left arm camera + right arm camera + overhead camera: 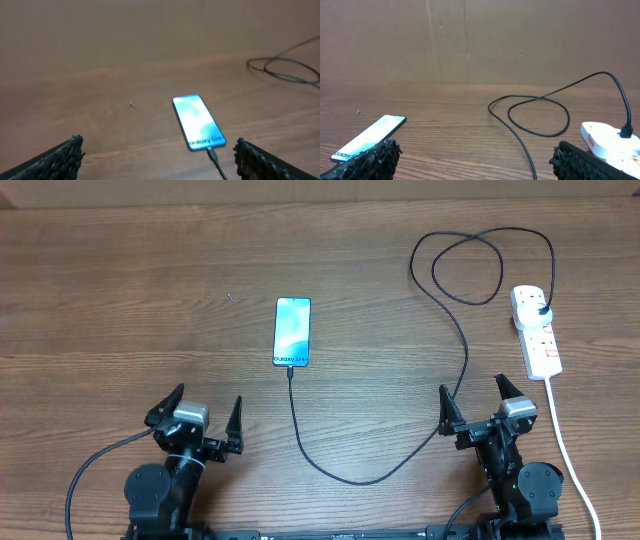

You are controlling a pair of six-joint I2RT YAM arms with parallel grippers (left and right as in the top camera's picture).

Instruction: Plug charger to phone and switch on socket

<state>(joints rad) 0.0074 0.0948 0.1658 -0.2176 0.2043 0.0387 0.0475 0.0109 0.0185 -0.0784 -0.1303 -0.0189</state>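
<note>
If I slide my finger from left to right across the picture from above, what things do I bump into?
Left gripper → phone → right gripper → socket. The charger cable stretches from the phone's end all the way to the socket, so it has no single spot in the line.

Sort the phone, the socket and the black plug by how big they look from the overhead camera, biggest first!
1. socket: the longest, but narrow.
2. phone: shorter but wider, so it is close to the socket overall.
3. black plug: by far the smallest, sitting in the socket.
</note>
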